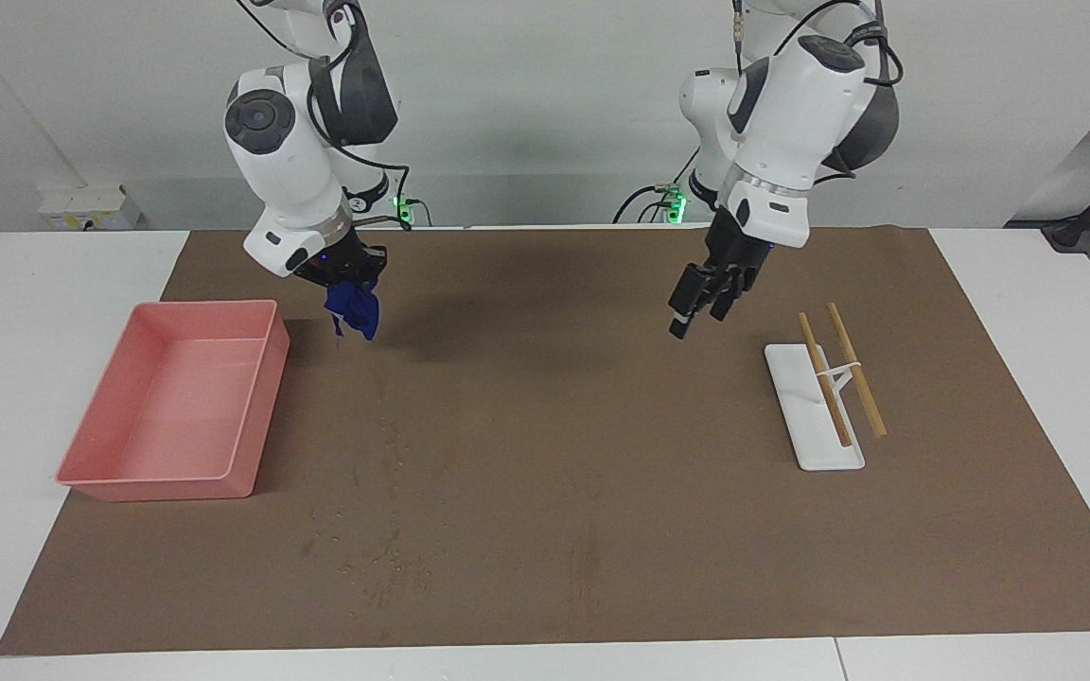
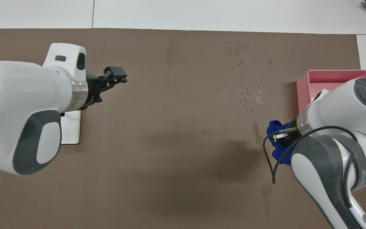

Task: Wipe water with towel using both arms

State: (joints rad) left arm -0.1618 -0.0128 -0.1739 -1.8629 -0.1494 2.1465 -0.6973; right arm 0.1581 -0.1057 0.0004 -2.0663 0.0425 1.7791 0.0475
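Note:
The navy-blue towel (image 1: pixel 356 312) hangs as a small bunch from my right gripper (image 1: pixel 348 282), which is shut on it well above the brown mat (image 1: pixel 554 397), beside the pink tray's corner nearest the robots. In the overhead view the towel (image 2: pixel 273 128) shows under the right gripper (image 2: pixel 283 137). Water droplets (image 2: pixel 246 95) lie scattered on the mat, beside the tray and farther from the robots than the towel; they show faintly in the facing view (image 1: pixel 392 454). My left gripper (image 1: pixel 696 312) hangs empty in the air over the mat beside the white stand; it also shows in the overhead view (image 2: pixel 116 74).
An empty pink tray (image 1: pixel 81 473) sits at the right arm's end of the table, its wall also in the overhead view (image 2: pixel 302 92). A white stand (image 1: pixel 815 445) holding two wooden chopsticks (image 1: pixel 855 371) lies toward the left arm's end. White tabletop surrounds the mat.

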